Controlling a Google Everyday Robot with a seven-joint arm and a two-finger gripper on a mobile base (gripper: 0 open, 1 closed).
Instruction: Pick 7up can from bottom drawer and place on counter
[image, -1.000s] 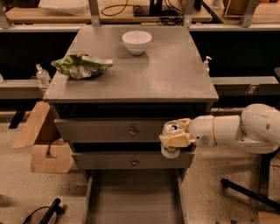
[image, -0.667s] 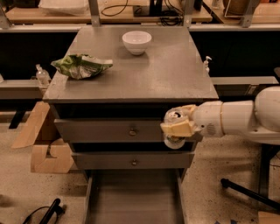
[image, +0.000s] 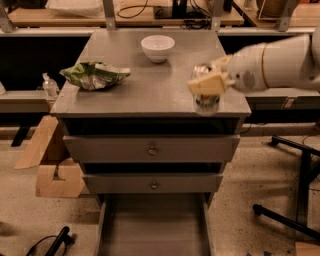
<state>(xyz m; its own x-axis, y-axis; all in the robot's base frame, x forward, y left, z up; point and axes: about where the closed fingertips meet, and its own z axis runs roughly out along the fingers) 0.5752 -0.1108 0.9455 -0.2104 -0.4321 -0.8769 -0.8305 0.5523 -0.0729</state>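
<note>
Camera view shows the broad grey square counter atop the drawer cabinet, with the wide grey metal bottom drawer pulled open toward the near side, its floor bare. Two shut grey drawers with brass knobs sit between them. The thick white arm reaches in level from the right, over the counter's right edge. A crumpled green and white chip bag lies at the left and a white bowl at the far middle, both well apart from the arm. The tan gripper is clamped on the small pale 7up can, upright at the counter's near right corner; whether its base touches cannot be told.
</note>
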